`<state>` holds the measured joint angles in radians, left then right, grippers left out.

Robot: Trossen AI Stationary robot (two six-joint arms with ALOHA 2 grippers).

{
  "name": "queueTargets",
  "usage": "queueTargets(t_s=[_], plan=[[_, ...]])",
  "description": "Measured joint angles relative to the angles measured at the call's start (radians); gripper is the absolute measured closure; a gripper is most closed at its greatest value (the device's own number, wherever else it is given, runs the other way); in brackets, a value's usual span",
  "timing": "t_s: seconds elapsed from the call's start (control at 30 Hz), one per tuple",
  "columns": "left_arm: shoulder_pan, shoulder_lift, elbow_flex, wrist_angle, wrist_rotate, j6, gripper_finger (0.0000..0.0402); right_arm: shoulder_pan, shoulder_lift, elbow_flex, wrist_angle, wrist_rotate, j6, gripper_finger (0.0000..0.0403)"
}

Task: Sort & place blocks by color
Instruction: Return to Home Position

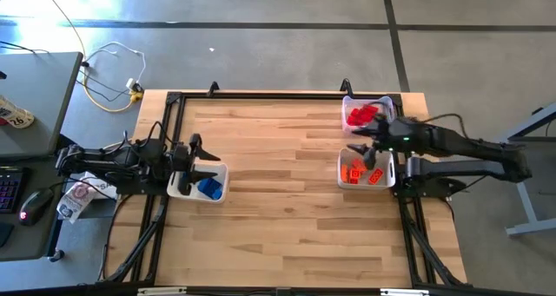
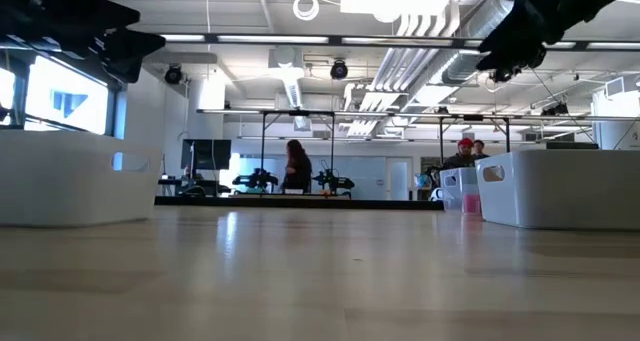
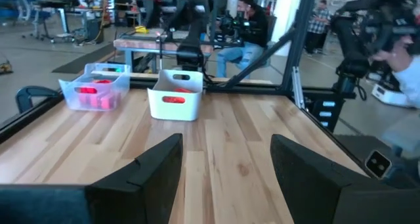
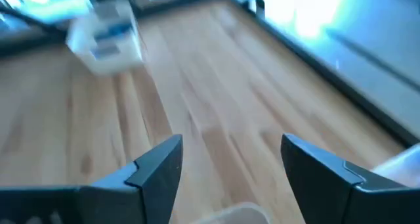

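A left bin (image 1: 181, 188) sits on the desk (image 1: 278, 209) at its left edge, under the left end effector (image 1: 201, 160). At the right edge, a back bin (image 1: 366, 99) stands just behind a front bin (image 1: 340, 171). The right end effector (image 1: 360, 148) hangs over their gap. Blocks (image 1: 209, 188) lie in all three bins.

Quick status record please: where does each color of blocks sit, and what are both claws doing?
blue blocks: in the left white bin
red blocks: in the clear bin, right side
orange blocks: in the right white bin, beside the clear bin
left claw: open, empty, at the left white bin
right claw: open, empty, between the two right bins
loose blocks on table: none visible
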<state>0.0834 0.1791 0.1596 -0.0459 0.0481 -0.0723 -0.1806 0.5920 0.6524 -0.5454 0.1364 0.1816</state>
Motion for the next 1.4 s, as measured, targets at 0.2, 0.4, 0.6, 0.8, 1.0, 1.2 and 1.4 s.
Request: queueTargets(t_s=[0.2,0.4,0.6,0.8,1.0,1.2,1.4], plan=[[0.0,0.0,0.0,-0.002,0.016,0.073,0.0181,0.0,-0.247,-0.137,0.157,-0.042,-0.038,0.016],[0.001,0.0,0.0,-0.002,-0.003,0.091,0.0181,0.0,-0.461,-0.299,0.285,-0.106,-0.024,0.016],[0.001,0.0,0.0,-0.002,-0.09,0.109,0.0181,0.0,-0.59,-0.386,0.31,-0.126,-0.041,0.016],[0.001,0.0,0.0,-0.003,-0.116,0.153,0.0181,0.0,-0.58,-0.455,0.391,-0.15,-0.059,0.016],[0.001,0.0,0.0,-0.009,-0.123,0.154,0.0181,0.0,-0.583,-0.52,0.42,-0.166,-0.053,0.016],[0.001,0.0,0.0,-0.01,-0.123,0.155,0.0181,0.0,-0.583,-0.57,0.456,-0.178,-0.042,0.016],[0.001,0.001,0.0,-0.03,-0.1,0.144,0.0181,0.0,-0.58,-0.603,0.459,-0.177,-0.025,0.016]])
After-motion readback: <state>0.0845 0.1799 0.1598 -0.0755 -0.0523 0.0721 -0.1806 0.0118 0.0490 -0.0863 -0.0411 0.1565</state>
